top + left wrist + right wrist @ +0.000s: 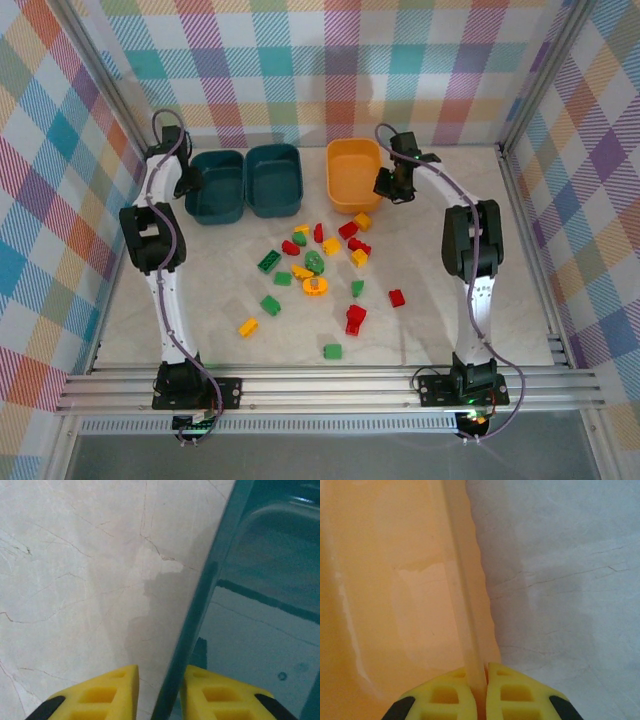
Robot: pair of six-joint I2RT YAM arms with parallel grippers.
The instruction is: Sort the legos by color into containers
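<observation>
Pinching the R-side wall of the orange-yellow rounded-rectangular plastic tub [352, 175], the R gripper [385, 186] has its yellow fingers [445, 697] pressed together on the thin rim; wrist view shows the rim running straight away from the R gripper [477, 672], tub floor [395, 580] to one side, table on the other.

L gripper [188, 180] sits astride the L-side wall of the outer dark teal rounded-rectangular plastic tub [215, 190]. Its fingers [105, 695] are slightly spread, one each side of the rim, w/ a sliver of table visible betw. outer finger and rim, so not clamped. In that view the rim [210, 580] slants up to the R.

Second dark teal plastic tub [275, 180] stands just beside the first. All 3 tubs sit mouth-up in a row at the far side, long axes approx. near-to-far.

Small plastic toy bricks [315, 270] in red, green, yellow-orange lie scattered mid-table betw. the arms, nearer than the tubs.

Surface: pale marble-look tabletop [450, 330], thin dark veins. Pastel plaid cloth walls [330, 60] on 3 sides; aluminium rails [330, 385] along the near edge.
</observation>
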